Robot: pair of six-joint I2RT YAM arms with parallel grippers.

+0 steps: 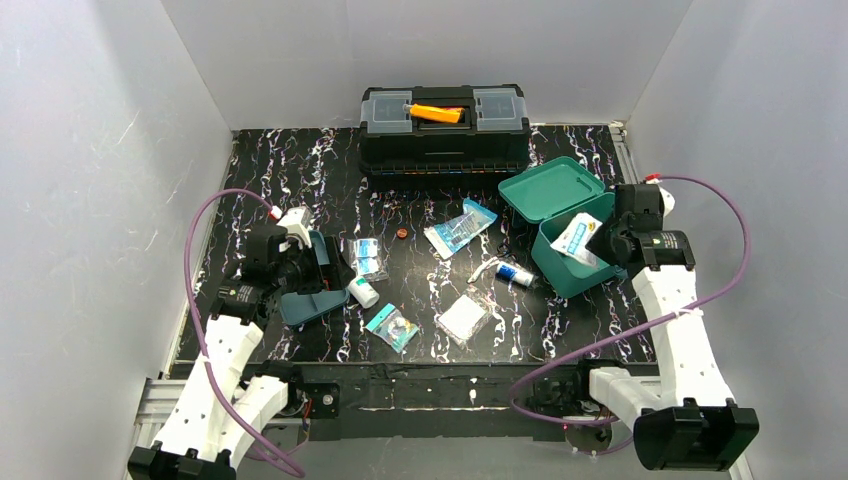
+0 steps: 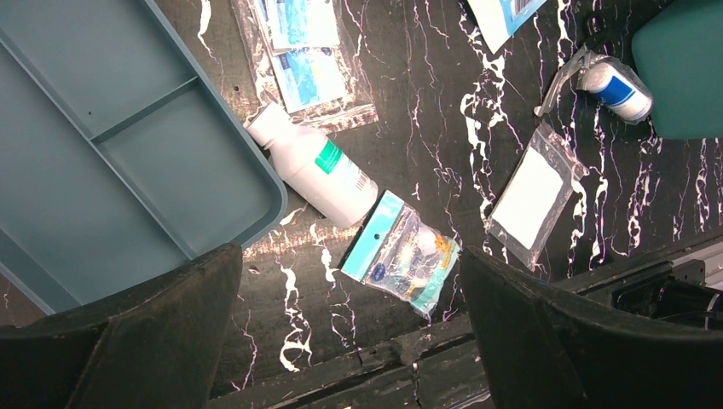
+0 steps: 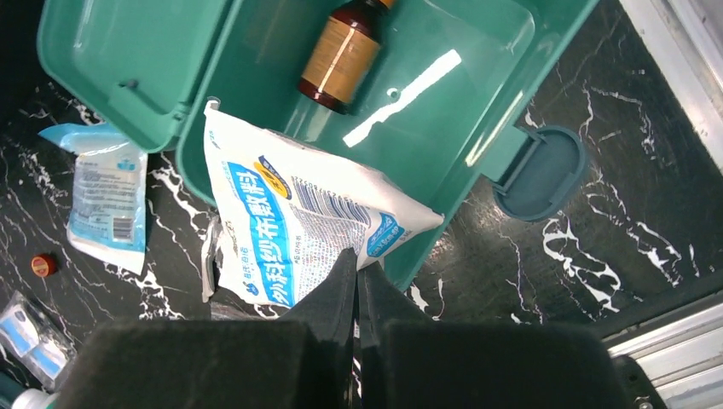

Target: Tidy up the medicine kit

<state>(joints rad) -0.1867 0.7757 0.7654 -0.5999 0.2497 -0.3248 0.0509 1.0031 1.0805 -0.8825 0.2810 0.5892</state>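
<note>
The teal medicine kit (image 1: 572, 268) stands open at the right, its lid (image 1: 550, 188) tipped back. In the right wrist view a brown bottle (image 3: 345, 55) lies inside the kit (image 3: 443, 128). My right gripper (image 3: 356, 260) is shut on the lower edge of a white and blue gauze pouch (image 3: 294, 217), which hangs across the kit's near rim. The same pouch (image 1: 580, 240) shows from above. My left gripper (image 2: 349, 315) is open with nothing between its fingers. It hovers over the table between the dark teal divided tray (image 2: 111, 145) and a teal-carded packet (image 2: 401, 256).
A white bottle (image 2: 315, 166) lies against the tray's edge. Blue packets (image 2: 307, 60), a clear bag with a white pad (image 2: 529, 196) and a wrapped roll (image 2: 614, 85) are scattered mid-table. A black toolbox (image 1: 445, 125) stands at the back. The kit's latch (image 3: 539, 173) hangs open.
</note>
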